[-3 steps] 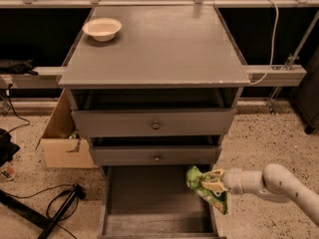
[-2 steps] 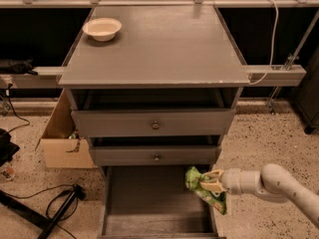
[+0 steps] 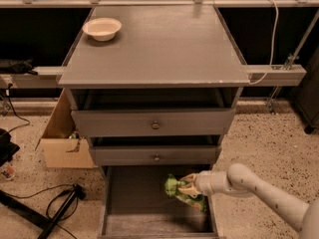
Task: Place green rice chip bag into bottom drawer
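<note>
Now under desk's front edge, my hand grips green rice chip bag; bottom drawer's right wall could snag it.

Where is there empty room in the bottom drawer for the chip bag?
In the bottom drawer, the floor is bare on the left, from the left wall to the chip bag. The right side is crowded: the tool holds the bag there, near the right wall. The cabinet top is free right of the bowl.
</note>
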